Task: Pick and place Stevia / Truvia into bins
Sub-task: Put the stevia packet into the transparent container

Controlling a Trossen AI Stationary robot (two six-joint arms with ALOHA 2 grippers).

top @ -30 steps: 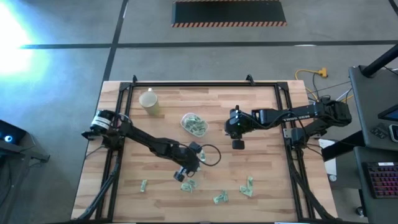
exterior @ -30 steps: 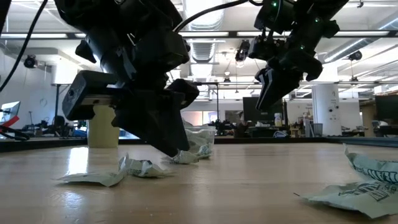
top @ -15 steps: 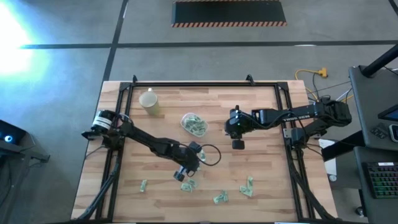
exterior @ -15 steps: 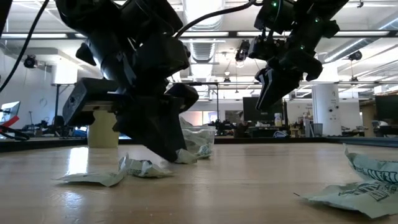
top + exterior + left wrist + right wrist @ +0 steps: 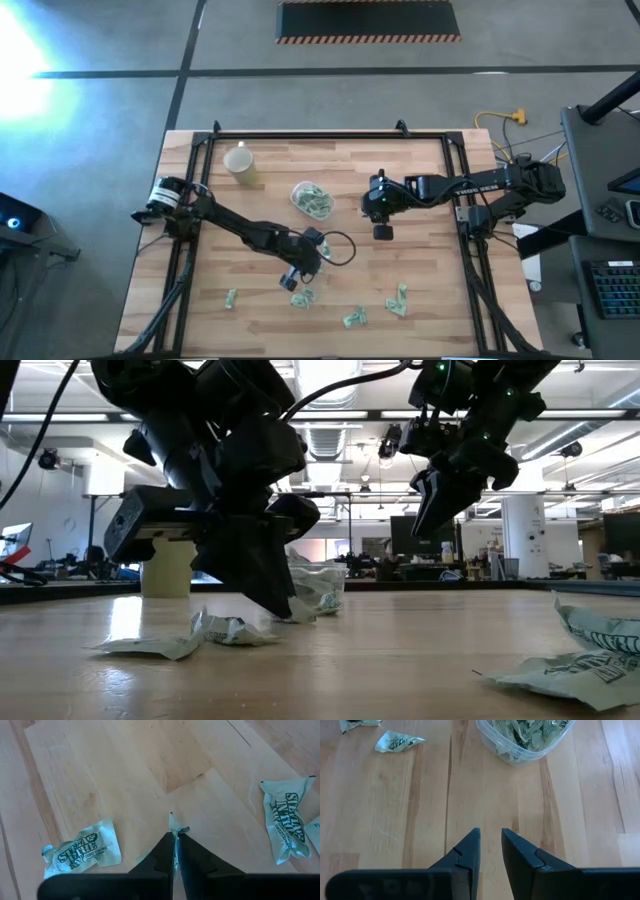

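Observation:
Several pale green-and-white Stevia sachets lie on the wooden table's near half. The clear bin stands mid-table with sachets inside; it also shows in the right wrist view. My left gripper is down at the tabletop near the front, shut on one sachet. My right gripper hangs above the table to the right of the bin, open by a narrow gap, with nothing between its fingers. My left gripper pinches a sachet between its two fingertips. The paper stands on edge in the gap, and its crumpled end pokes out past the tips. The fingers slant down from the table's left and far side. In the low view the tips reach the tabletop.
A pale yellow cup stands at the far left of the table. Loose sachets lie on either side of my left gripper. A black frame rail runs around the table. Bare wood lies between the bin and my right gripper.
My left gripper has shut its fingers on the sachet at the tabletop, staying in place. My right arm has kept still.

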